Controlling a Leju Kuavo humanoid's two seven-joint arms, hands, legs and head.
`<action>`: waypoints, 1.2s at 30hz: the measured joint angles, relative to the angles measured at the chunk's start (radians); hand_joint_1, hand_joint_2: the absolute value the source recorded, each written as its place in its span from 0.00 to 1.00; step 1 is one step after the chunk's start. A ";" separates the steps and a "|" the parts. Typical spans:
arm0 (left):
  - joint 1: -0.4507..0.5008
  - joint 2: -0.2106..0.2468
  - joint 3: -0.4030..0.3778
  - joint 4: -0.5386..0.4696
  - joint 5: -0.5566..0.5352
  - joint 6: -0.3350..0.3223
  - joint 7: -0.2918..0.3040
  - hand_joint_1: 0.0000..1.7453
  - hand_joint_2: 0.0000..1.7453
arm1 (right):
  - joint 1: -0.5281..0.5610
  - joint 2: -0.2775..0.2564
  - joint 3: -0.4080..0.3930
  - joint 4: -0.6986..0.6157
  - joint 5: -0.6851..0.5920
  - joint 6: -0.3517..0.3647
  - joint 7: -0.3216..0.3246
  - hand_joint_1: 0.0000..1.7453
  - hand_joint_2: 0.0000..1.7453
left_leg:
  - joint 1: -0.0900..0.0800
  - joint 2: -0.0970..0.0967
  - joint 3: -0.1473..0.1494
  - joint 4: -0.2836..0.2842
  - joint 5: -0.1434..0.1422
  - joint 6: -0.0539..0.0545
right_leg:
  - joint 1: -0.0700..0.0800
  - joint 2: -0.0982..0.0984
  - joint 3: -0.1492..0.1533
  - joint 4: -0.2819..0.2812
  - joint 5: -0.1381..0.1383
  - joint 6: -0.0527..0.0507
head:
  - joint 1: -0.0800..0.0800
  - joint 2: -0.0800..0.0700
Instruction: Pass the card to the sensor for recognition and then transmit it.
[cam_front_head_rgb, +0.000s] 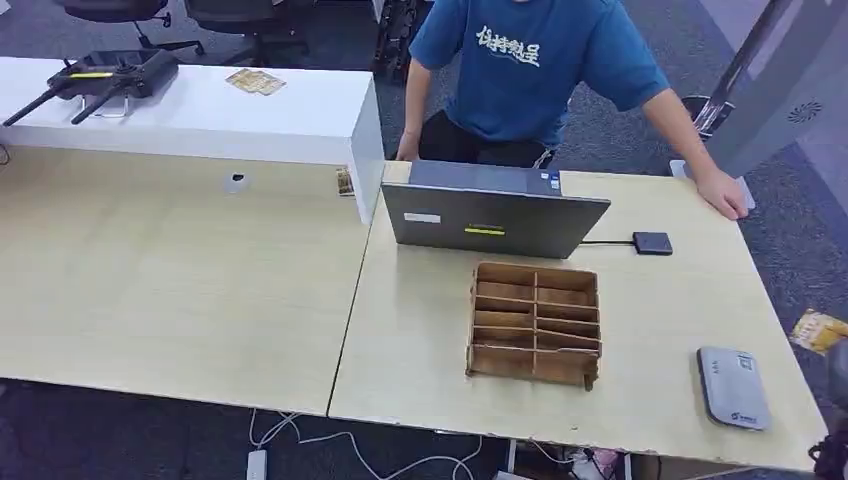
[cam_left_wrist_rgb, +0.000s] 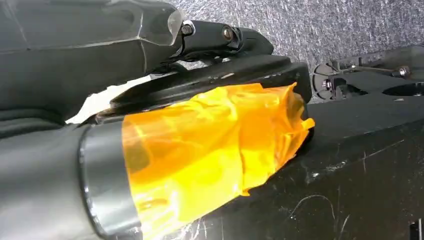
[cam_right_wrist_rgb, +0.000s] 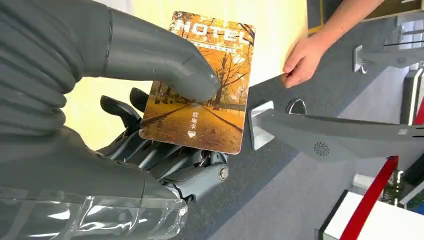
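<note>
1. Right hand (cam_right_wrist_rgb: 150, 130), grey with a ribbed cover: in the right wrist view it pinches a glossy rectangular hotel key card printed with an autumn avenue (cam_right_wrist_rgb: 200, 85), the thick thumb pressed on the card's face and the darker fingers behind it. The card stands at centre frame, its long axis running from the frame's upper edge toward the fingers below.
2. In the head view the same card (cam_front_head_rgb: 820, 330) shows as an orange corner at the right edge of the frame, beyond the table's edge, with a dark part of the right hand (cam_front_head_rgb: 835, 400) just below it.
3. Flat grey card sensor with rounded corners (cam_front_head_rgb: 733, 388): it lies on the pale wooden table (cam_front_head_rgb: 420, 340), lower right of the frame, just left of the card. The coming move is judged a short carry leftward over the table edge.
4. Left hand (cam_left_wrist_rgb: 220, 40): seen beside orange tape; whether it is open or closed cannot be told. The right hand is plainly the nearer to the sensor.
5. Open wooden compartment rack (cam_front_head_rgb: 536, 322), centre frame; behind it a grey laptop (cam_front_head_rgb: 490, 215).
6. Person in a blue shirt (cam_front_head_rgb: 530, 60), upper centre, one hand (cam_front_head_rgb: 722, 192) resting on the table's far right corner.
</note>
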 joint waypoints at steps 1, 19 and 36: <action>0.001 0.000 0.000 0.000 0.000 0.002 -0.002 0.00 0.00 | 0.015 0.000 -0.004 -0.008 -0.007 0.007 0.001 1.00 1.00 | 0.000 0.000 0.000 0.000 0.000 0.000 | 0.000 0.000 0.000 0.000 0.000 0.000 | 0.000 0.000; 0.001 -0.003 0.000 0.000 0.000 0.010 -0.005 0.00 0.00 | 0.105 0.018 -0.017 -0.033 -0.047 0.052 0.013 1.00 1.00 | 0.000 0.000 0.000 0.000 0.000 0.000 | 0.000 0.000 0.000 0.000 0.000 0.000 | 0.000 0.000; 0.001 -0.003 0.000 0.000 -0.001 0.012 -0.005 0.00 0.00 | 0.104 0.023 -0.012 0.004 -0.053 0.088 0.024 1.00 1.00 | 0.000 0.000 -0.001 0.000 -0.001 0.000 | 0.000 0.000 0.000 0.000 0.000 0.000 | 0.000 0.000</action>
